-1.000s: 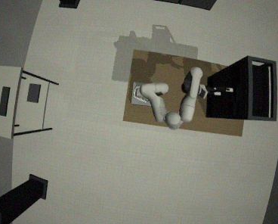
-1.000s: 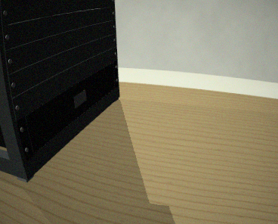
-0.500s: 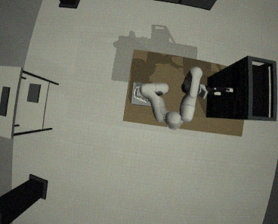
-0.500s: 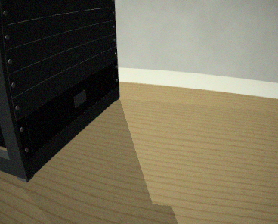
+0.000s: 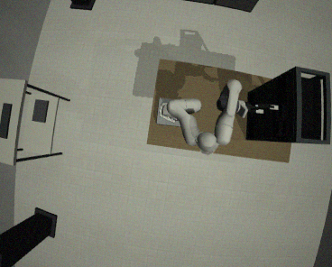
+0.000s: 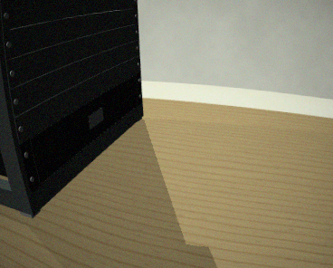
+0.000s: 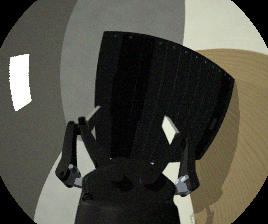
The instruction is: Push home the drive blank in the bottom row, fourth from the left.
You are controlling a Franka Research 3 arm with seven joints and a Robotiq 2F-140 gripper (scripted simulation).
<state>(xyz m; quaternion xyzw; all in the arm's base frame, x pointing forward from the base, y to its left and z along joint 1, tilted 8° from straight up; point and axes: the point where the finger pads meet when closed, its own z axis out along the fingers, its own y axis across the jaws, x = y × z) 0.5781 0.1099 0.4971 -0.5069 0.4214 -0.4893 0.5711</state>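
The black rack (image 5: 290, 106) stands at the right end of the wooden platform, seen from above. In the exterior view its dark front (image 6: 74, 86) shows ribbed panels and one small grey plate (image 6: 95, 119) low down; I cannot make out the drive blanks. My gripper (image 5: 255, 107) is open and empty at the rack's front face. In the wrist view the open fingers point at the dark rack front (image 7: 159, 96); the front is too dark to tell single blanks apart.
The arm's base (image 5: 169, 113) sits at the left end of the wooden platform (image 5: 214, 113). A grey table (image 5: 6, 119) with a frame stands far left. A dark post (image 5: 24, 234) lies at the lower left.
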